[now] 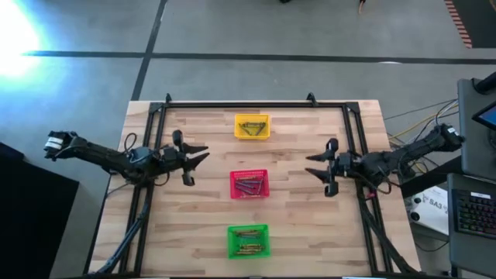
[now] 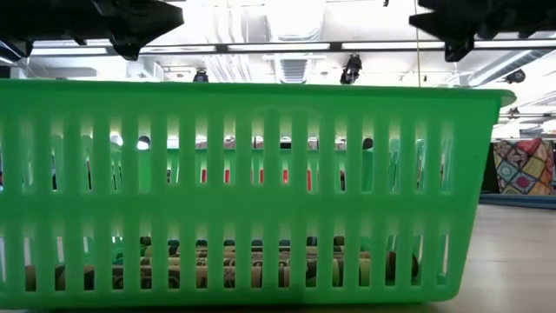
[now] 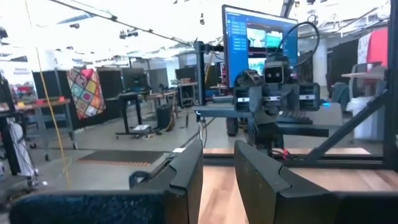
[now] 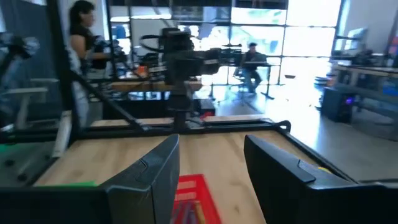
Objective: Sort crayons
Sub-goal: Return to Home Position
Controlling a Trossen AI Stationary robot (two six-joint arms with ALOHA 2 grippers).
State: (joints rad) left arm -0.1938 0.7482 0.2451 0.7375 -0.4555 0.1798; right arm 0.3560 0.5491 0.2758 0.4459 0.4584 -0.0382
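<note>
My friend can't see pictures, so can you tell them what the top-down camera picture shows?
A yellow basket, a red basket and a green basket sit in a line down the middle of a wooden table, each holding crayons. The left gripper and right gripper hang open on either side of the red basket, holding nothing.

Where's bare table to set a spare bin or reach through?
Bare wood on the table: both sides of the green basket and of the yellow basket. Crowded: beside the red basket, flanked by left gripper and right gripper.
</note>
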